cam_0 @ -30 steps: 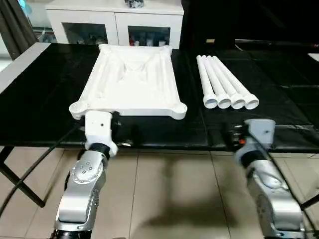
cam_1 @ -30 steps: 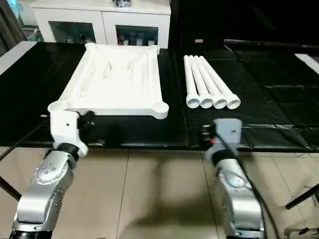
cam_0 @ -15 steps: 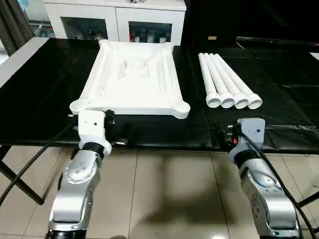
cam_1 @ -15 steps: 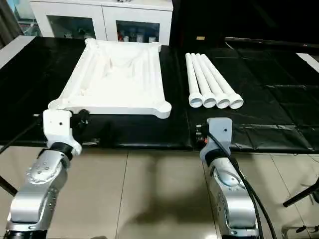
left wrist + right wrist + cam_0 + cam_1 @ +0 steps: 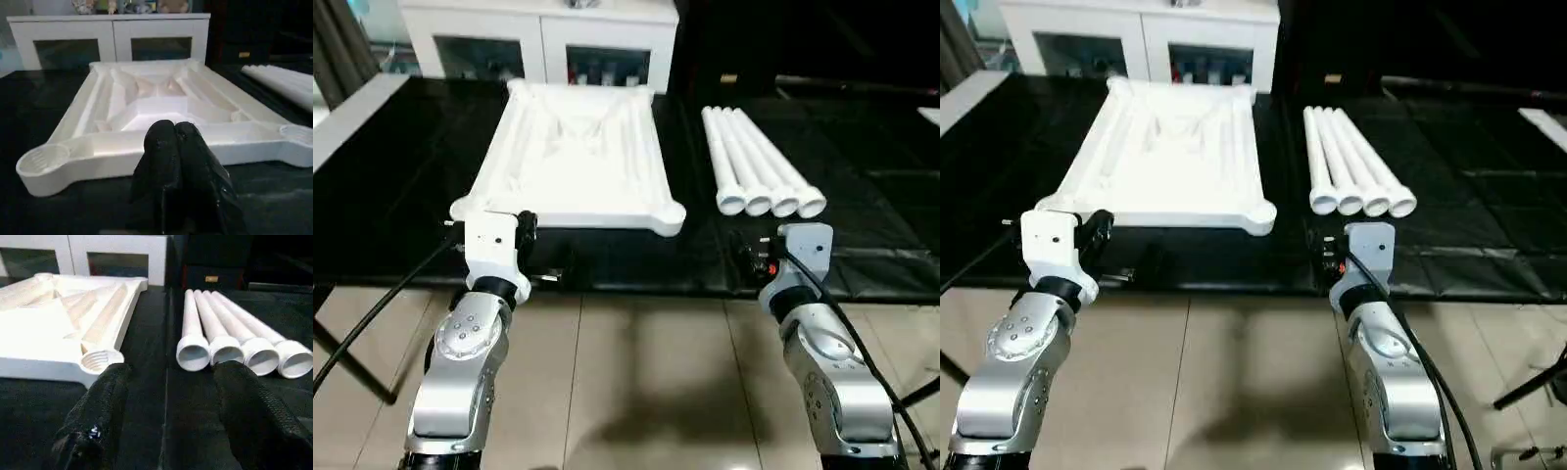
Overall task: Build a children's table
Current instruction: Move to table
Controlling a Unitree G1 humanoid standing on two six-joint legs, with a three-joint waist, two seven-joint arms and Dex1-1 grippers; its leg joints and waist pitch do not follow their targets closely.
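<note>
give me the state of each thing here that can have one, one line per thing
white plastic rectangular tabletop: upside down on the black table, ribbed underside up, corner sockets empty
four long white tapered tube legs: lying side by side to the tabletop's right, none fitted
left gripper: shut, empty, near the tabletop's front edge
right gripper: open, empty, in front of the legs' open ends
white glass-door cabinet: doors closed
</note>
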